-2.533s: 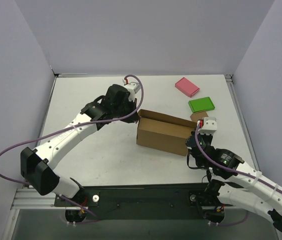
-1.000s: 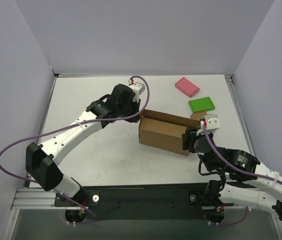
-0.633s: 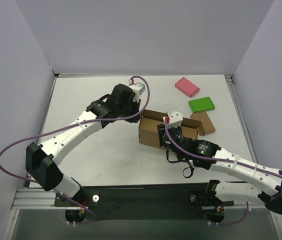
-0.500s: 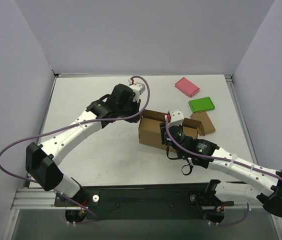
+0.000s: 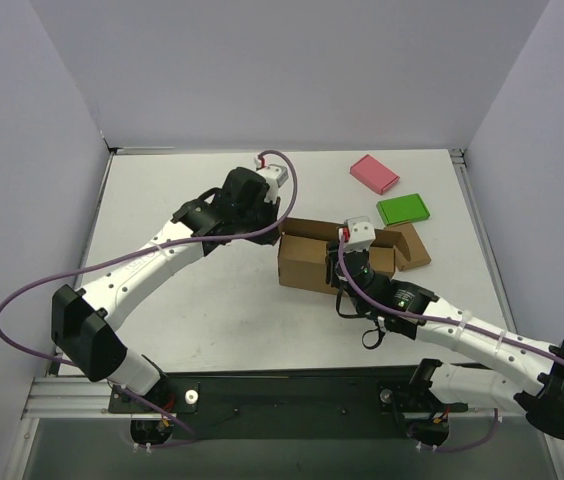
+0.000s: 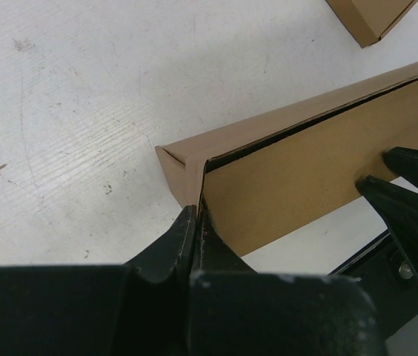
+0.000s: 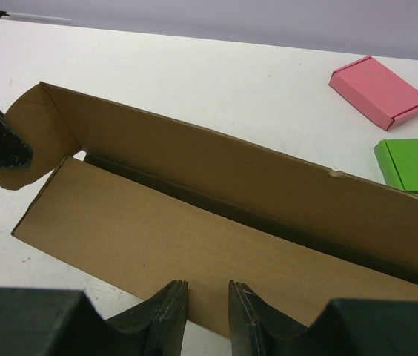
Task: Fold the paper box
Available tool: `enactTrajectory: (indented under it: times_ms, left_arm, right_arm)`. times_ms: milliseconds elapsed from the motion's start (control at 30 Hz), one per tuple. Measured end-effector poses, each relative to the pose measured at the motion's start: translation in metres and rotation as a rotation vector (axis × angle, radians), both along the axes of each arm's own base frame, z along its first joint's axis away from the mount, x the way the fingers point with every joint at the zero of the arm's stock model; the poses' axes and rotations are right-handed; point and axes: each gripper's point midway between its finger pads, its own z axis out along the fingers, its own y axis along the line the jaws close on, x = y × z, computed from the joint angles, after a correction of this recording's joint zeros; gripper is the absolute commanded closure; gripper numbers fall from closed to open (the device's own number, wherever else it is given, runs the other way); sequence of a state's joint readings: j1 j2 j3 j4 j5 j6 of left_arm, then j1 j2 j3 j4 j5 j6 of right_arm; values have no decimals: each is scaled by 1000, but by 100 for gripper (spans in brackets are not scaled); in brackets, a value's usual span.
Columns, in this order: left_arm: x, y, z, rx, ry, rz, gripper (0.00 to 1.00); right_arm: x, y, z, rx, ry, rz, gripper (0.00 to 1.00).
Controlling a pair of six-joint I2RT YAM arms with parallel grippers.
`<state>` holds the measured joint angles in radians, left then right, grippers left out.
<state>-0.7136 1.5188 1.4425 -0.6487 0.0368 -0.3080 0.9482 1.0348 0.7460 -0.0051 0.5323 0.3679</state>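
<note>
The paper box (image 5: 307,262) is a long brown cardboard mailer lying mid-table, its top open and its back wall upright. My left gripper (image 5: 275,228) is shut on the rounded flap at the box's left end; in the left wrist view its fingers (image 6: 194,222) pinch that corner of the box (image 6: 298,170). My right gripper (image 5: 346,268) is over the box's front wall near its middle. In the right wrist view it (image 7: 207,295) is open by a narrow gap, with its tips against the front panel (image 7: 142,230) and nothing between them.
A pink block (image 5: 374,173), a green block (image 5: 403,209) and a small brown block (image 5: 412,245) lie to the right of and behind the box. The pink block (image 7: 379,81) and green block (image 7: 416,163) show beyond the back wall. Walls enclose the table.
My right arm swung from the box's right end to the middle of its front wall. The box shifted slightly. My left gripper kept its hold on the left corner.
</note>
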Motion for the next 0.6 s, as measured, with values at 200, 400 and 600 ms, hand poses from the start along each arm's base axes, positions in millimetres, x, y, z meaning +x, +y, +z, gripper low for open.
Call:
enactTrajectory:
  times_ms: [200,400,600]
  left_arm:
    - [-1,-4,1,-49,40,34,100]
    - [0,-6,1,-75,63,45,100]
    - [3,-6,2,-68,78,46,100]
  right_arm:
    - [2,2,-5,11,9,-19,72]
    - [8,6,-6,8,12,-44,74]
    - [11,8,-7,6,14,-57,75]
